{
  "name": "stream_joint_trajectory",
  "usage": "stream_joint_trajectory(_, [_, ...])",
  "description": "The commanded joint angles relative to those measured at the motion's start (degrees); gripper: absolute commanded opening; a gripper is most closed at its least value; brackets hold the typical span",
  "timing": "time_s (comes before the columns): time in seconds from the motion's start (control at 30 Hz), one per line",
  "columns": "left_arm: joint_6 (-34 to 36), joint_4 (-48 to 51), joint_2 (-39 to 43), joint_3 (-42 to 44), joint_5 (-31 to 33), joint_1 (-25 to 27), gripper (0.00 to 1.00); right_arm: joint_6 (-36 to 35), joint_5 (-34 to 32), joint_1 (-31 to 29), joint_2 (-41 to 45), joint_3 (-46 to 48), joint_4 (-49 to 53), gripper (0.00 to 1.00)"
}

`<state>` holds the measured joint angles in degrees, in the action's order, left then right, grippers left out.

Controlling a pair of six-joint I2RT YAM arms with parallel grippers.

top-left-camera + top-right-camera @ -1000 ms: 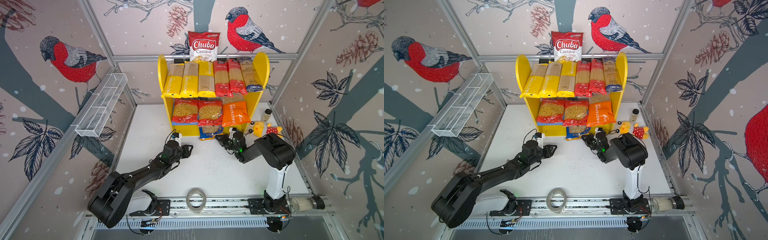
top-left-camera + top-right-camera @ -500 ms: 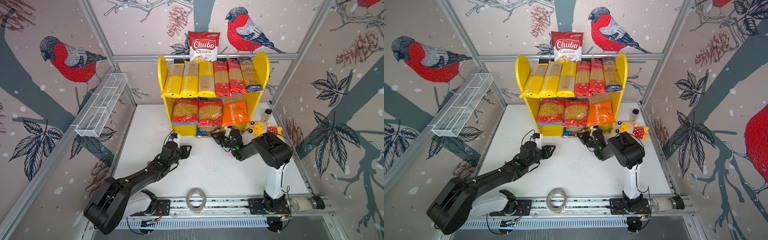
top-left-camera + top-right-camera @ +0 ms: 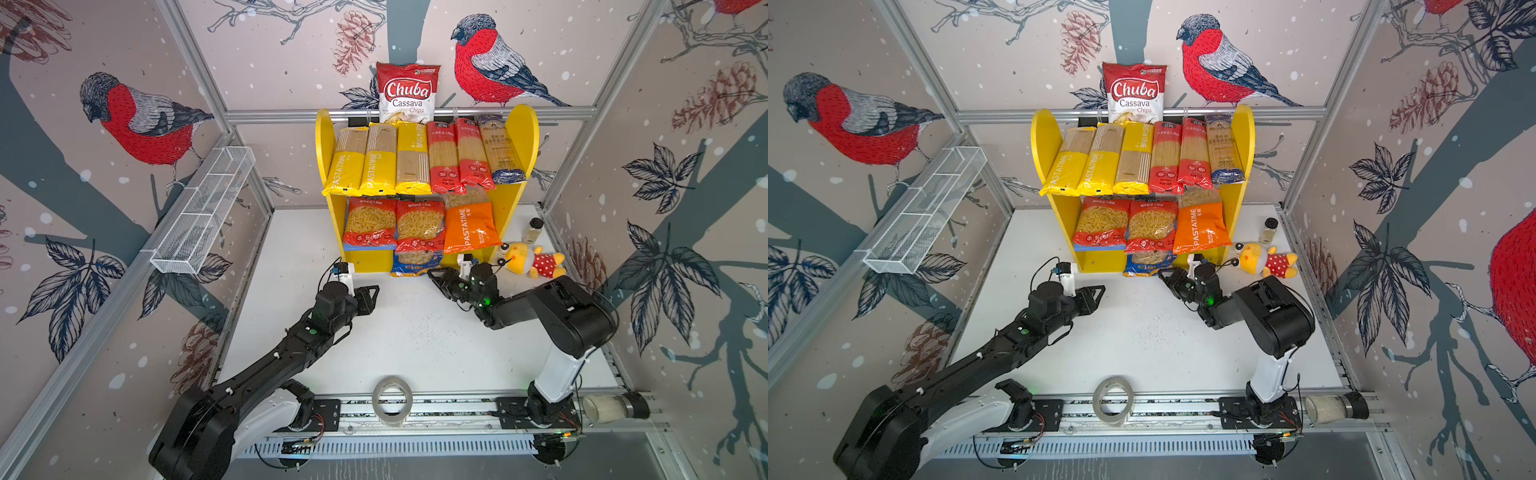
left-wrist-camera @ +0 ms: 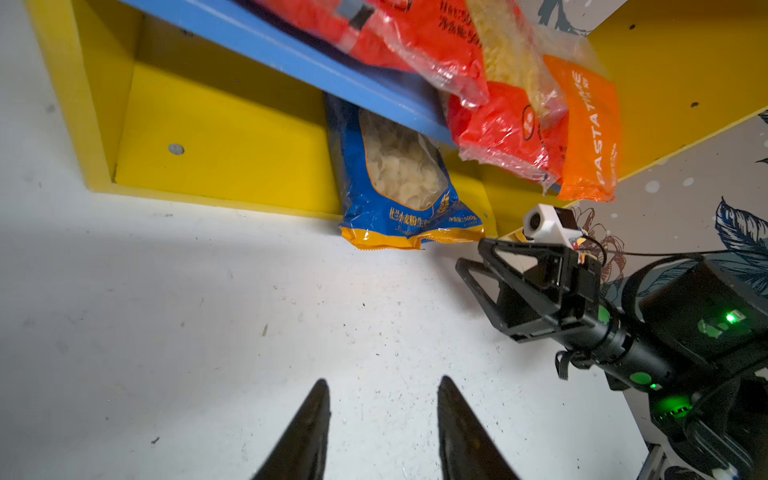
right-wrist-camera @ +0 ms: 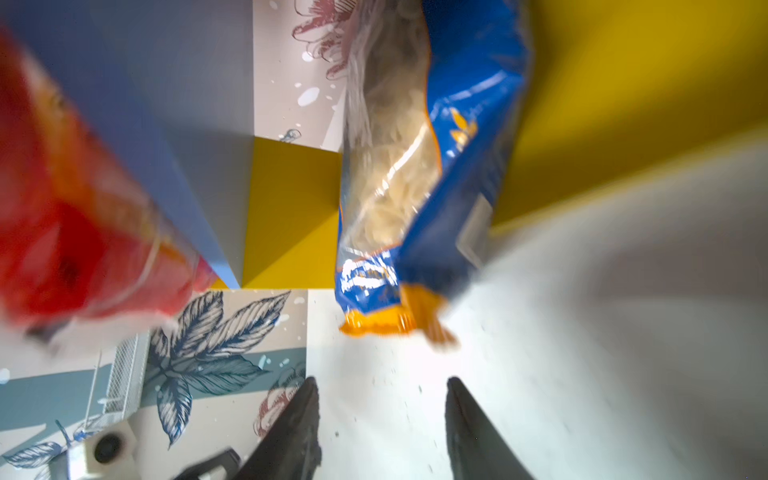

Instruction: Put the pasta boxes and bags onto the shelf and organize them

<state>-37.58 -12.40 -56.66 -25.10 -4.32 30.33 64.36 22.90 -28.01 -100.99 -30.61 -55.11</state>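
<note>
The right jaws stand parted and empty just in front of the blue-orange pasta bag [image 3: 417, 264]. The bag lies under the blue lower board [image 4: 291, 54] of the shelf [image 3: 527, 137], with its end poking out onto the white desk [image 3: 415, 340]. The left jaws, likewise parted and empty, hover over the desk nearby.

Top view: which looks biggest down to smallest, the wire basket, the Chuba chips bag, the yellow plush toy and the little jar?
1. white wire basket, though it hangs up on the wall nearer the camera, which flatters it
2. Chuba Cassava Chips bag
3. yellow plush toy
4. small jar
</note>
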Motion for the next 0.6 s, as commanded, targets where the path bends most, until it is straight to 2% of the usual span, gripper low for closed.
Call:
stream_joint_trajectory(0.0, [3.16,5.02,3.12,-1.32,3.04,-0.02,0.46,-4.79,1.01,1.21,5.21,3.9,5.5,0.5])
stream_joint_trajectory(0.2, [6.8,8.92,10.94,-0.4,9.32,-0.05,0.55,-16.69,-3.87,1.46,19.77,7.56,25.13,0.47])
stream_joint_trajectory(0.33, [8.93,9.94,14.64,-0.25,13.74,-0.01,0.6,-24.12,-12.29,1.51,29.72,7.66,37.03,0.45])
stream_joint_trajectory(0.47, [10.92,10.72,17.87,-0.31,19.31,0.08,0.63,-28.75,-19.85,3.0,40.13,6.97,44.18,0.45])
stream_joint_trajectory(0.57, [12.84,9.53,20.52,0.85,26.57,0.13,0.64,-31.31,-24.17,5.94,45.17,5.48,46.76,0.49])
